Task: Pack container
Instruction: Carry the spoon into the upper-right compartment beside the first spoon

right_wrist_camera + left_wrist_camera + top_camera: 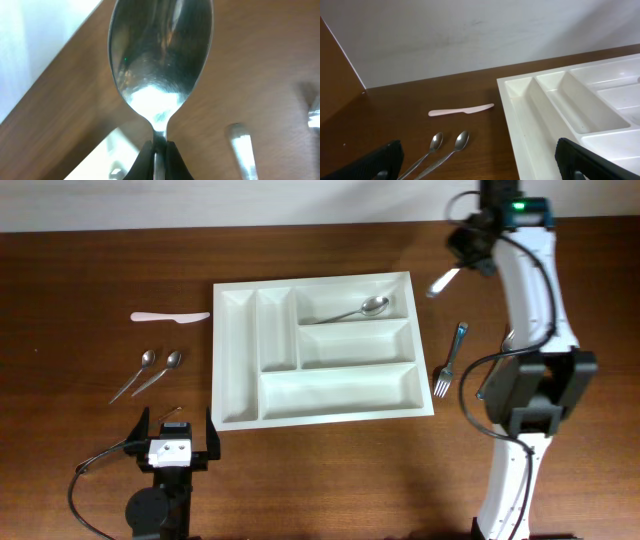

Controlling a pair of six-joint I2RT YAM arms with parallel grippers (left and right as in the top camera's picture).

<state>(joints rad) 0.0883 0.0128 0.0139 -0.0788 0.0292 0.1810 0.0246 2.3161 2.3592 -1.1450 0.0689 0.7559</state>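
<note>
A large white rectangular plastic cutlery tray [340, 390] with five compartments is lying in the middle of the brown wooden bench [330, 470]. Its two narrow upright compartments are set to the left and its three long horizontal ones to the right. A shiny metal spoon [352, 311] is lying aslant in the topmost horizontal compartment, with its bowl towards the right.

The right fingers [142, 167] are being held closed on the thin neck of a second metal spoon [160, 55], whose bowl is pointing away from them. In the overhead view this spoon is being carried above the bench, just beyond the tray's far right corner. A metal fork [450, 360] is lying on the bench near the tray's right side.

To the left of the tray, apart from it, a white plastic knife [170, 317] is lying flat, and two small metal spoons [175, 359] are lying side by side nearer the front. The left fingers [375, 162] are being held wide apart, gripping nothing, well above the bench by the tray's near left corner.
</note>
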